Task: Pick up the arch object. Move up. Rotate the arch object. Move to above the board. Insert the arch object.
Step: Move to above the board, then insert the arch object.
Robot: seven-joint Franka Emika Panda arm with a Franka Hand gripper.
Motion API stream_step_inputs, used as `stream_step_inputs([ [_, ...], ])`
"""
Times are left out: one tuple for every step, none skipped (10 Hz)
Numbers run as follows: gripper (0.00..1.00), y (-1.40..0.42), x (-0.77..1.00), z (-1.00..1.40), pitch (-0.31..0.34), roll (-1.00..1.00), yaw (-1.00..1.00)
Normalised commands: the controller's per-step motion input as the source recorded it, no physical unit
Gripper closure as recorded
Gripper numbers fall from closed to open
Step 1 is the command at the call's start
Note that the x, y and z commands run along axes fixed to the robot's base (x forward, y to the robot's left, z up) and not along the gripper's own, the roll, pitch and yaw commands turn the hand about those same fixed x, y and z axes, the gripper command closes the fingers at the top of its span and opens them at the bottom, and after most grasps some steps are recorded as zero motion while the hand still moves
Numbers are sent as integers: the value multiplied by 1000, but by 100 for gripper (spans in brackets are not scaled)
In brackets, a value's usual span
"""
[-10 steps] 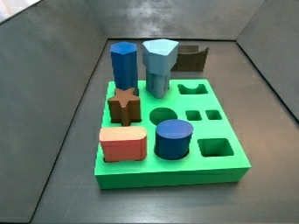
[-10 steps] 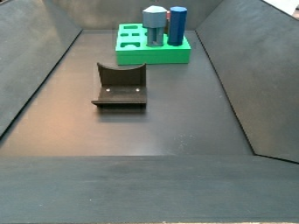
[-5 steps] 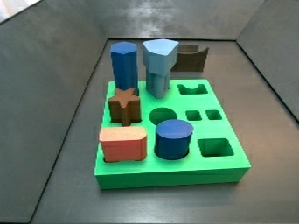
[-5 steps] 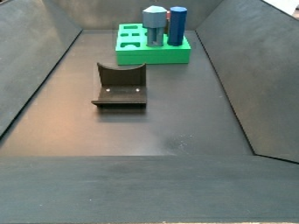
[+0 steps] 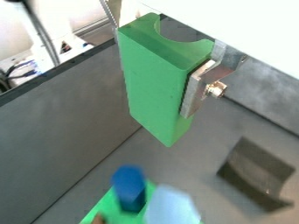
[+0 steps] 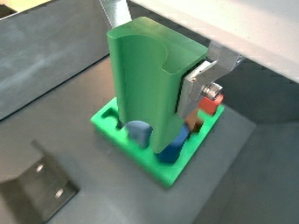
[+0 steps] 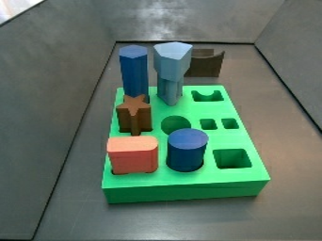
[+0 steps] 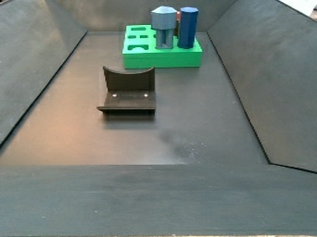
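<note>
High above the board [image 6: 140, 153], the gripper [image 6: 187, 87] has its fingers [image 6: 194, 90] clenched on the arch object [image 6: 146, 79], carried upright and well clear of the pegs for insertion.

dark grey floor [image 8: 186, 120], the board [image 8: 168, 57] at its far end, the fixture [image 8: 128, 91] mid-floor

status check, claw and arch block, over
Claw shut on arch object, high above the floor, out of both side views. Board below, several holes already filled. Nothing in the way.
</note>
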Motion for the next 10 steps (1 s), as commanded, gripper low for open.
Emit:
stream_step_inputs([
  [100,-1000,320,82,128,1,-1],
  [100,-888,321,82,134,14,8],
  [100,-589,246,61,133,33,11],
  [100,-348,178,45,125,44,9],
  [100,-214,126,36,102,54,9],
  [100,189,1000,0,-43,30,0],
  [100,206,1000,0,-54,9,0],
  [100,323,1000,-23,-11,31,3],
  [100,371,1000,-94,0,6,29],
  [100,320,1000,-54,-19,7,0],
])
